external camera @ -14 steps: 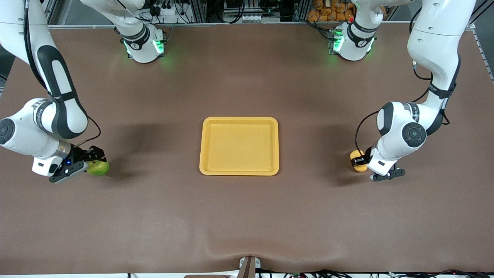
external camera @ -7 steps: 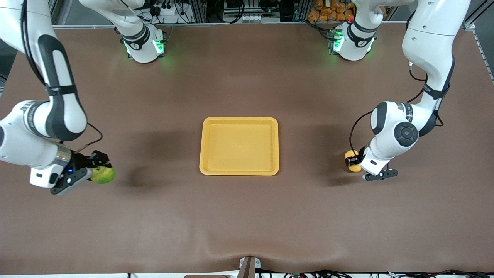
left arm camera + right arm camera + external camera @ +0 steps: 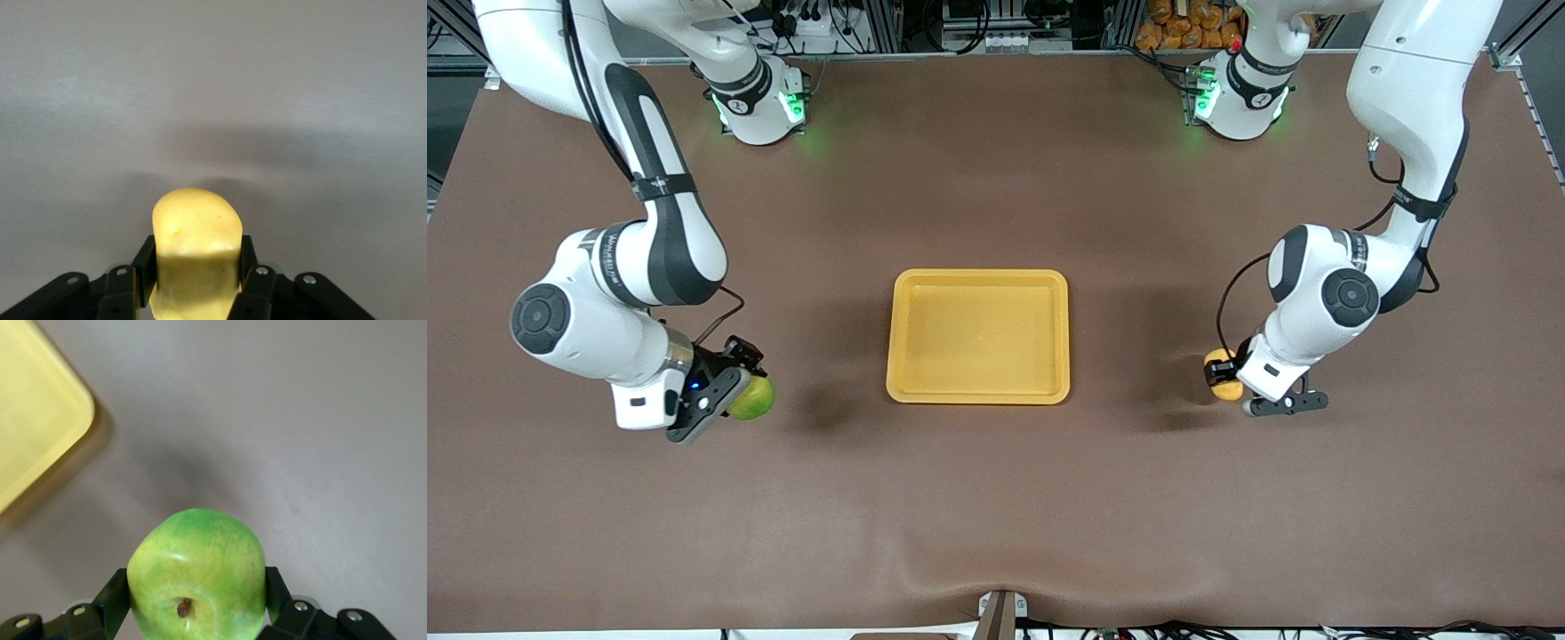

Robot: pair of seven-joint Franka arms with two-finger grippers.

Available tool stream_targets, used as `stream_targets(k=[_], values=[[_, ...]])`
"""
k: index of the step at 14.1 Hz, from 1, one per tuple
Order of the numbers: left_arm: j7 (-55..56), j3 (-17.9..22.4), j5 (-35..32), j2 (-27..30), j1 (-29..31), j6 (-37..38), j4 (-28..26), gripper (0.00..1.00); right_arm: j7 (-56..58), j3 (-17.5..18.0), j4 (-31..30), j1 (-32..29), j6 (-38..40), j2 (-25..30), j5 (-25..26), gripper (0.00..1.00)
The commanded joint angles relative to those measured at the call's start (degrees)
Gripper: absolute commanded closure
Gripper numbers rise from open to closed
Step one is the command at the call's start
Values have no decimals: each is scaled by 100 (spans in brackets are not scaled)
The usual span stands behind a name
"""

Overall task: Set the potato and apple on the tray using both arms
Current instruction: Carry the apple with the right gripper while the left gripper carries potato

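Yellow-orange and empty, the tray [image 3: 978, 336] sits mid-table, and I place everything against it. From the front view I see the right gripper [image 3: 734, 391] pinching the apple [image 3: 752, 397], lifted over bare cloth toward the right arm's end of the table, close to the tray's rim but not over it. The left gripper [image 3: 1221, 373] pinches the potato [image 3: 1224, 373], also lifted over cloth, toward the left arm's end and well apart from the tray.

In the left wrist view, the left gripper [image 3: 195, 267] grips the potato [image 3: 195, 240] low on its sides, so most of the smooth lump sticks out past the fingers [image 3: 248, 257]. I judge it could pivot or squirt free if I swing fast. No tray shows here, so there is some way to travel.

In the right wrist view, the right gripper [image 3: 195, 590] clamps the apple [image 3: 195, 573] across its widest part, stem dimple facing the camera; the tray [image 3: 37, 430] corner shows nearby. My worries: a round apple rolling off over the low rim if released high, and both arms crowding over one tray.
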State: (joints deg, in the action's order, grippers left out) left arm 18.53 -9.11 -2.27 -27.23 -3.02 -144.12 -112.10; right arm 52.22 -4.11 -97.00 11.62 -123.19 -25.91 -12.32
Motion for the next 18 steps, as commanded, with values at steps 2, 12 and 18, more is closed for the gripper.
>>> stream_targets(k=[2,12,18], values=[[10,-222,-1,175,-15,533,284,100,1271,226,-21,-28,269,78,-95,100],[150,-601,-1,43,-568,789,874,100,3365,1000,6,629,208,148,-7,100],[589,-592,-27,-62,-1156,781,927,100,3242,982,-441,886,-379,165,19,100]])
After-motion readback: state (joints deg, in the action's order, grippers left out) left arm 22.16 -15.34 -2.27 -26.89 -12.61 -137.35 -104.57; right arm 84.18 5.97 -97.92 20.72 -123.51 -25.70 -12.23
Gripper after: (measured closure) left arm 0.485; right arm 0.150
